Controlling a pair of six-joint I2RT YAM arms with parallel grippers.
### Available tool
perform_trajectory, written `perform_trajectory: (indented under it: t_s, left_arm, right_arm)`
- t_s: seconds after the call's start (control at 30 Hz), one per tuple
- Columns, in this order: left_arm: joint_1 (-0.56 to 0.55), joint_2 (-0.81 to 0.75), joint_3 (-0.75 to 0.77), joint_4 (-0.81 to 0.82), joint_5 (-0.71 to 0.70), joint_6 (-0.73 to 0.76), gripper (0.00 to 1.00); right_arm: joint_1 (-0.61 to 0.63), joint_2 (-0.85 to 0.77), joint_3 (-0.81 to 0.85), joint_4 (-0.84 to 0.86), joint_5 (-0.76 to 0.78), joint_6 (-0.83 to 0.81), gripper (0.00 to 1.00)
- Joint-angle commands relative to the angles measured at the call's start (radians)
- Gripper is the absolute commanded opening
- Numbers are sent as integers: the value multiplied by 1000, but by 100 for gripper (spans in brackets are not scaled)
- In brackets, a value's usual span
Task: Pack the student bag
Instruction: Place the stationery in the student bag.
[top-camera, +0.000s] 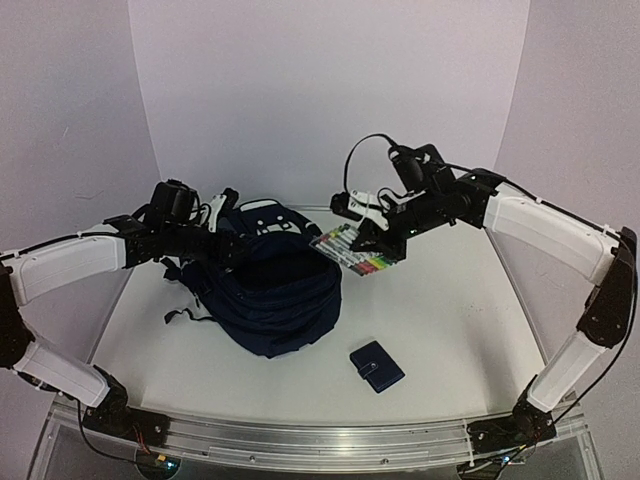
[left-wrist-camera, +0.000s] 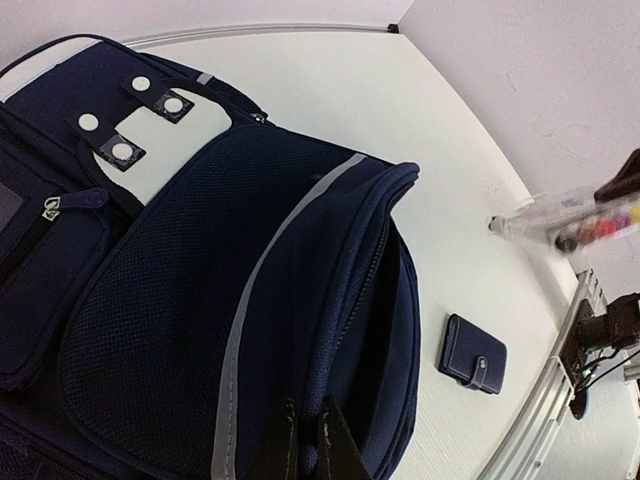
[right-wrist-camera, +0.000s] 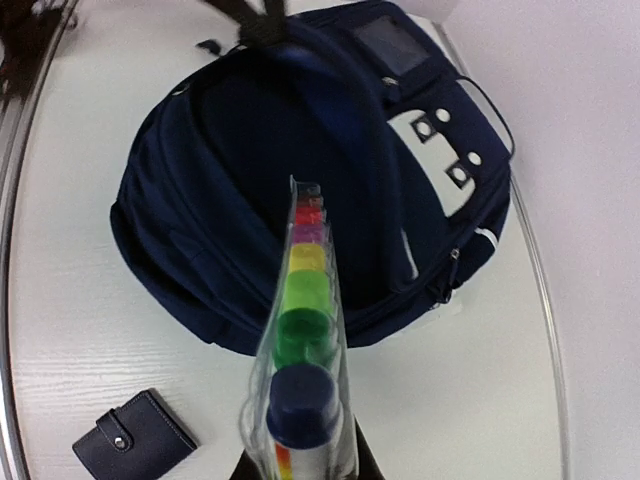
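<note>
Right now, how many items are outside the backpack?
2: the marker pack clamped in the right gripper beside the backpack, and the navy wallet lying on the table. Backpack contents are hidden.

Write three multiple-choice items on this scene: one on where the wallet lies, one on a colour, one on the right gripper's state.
1. Where is the wallet?
A. on the table, apart from the bag
B. inside the bag
C. on top of the bag

2. What colour is the bag?
A. red
B. navy
C. green

3. The right gripper is:
A. open and empty
B. shut on the wallet
C. shut on the marker pack

Key:
1 A: the wallet lies on bare table, nearer the arm bases than the bag.
2 B: its fabric is dark blue in every view.
3 C: the fingers clamp the clear pack and hold it off the table by the bag.
</note>
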Motion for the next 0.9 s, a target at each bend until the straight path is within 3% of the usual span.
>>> perform_trajectory:
  t_s: [0.0, 0.17, 0.33, 0.7, 0.73, 0.87]
  left_arm:
    - [5, -105, 62, 8, 97, -83, 0]
    - [9, -184, 48, -13, 117, -97, 0]
    - [11, -233, 31, -51, 124, -98, 0]
    - [12, -312, -1, -66, 123, -96, 0]
    - [13, -312, -3, -65, 122, -95, 0]
    - [12, -312, -5, -64, 118, -90, 0]
  right_arm:
    - [136, 28, 74, -76, 211, -217, 0]
    - [282, 123, 118, -1, 374, -298, 0]
    - [348, 237, 208, 139, 491, -328, 0]
    - [384, 367, 238, 363, 521, -423, 0]
    - [386, 379, 242, 371, 510, -406, 4]
    - [396, 416, 245, 370, 484, -333, 45]
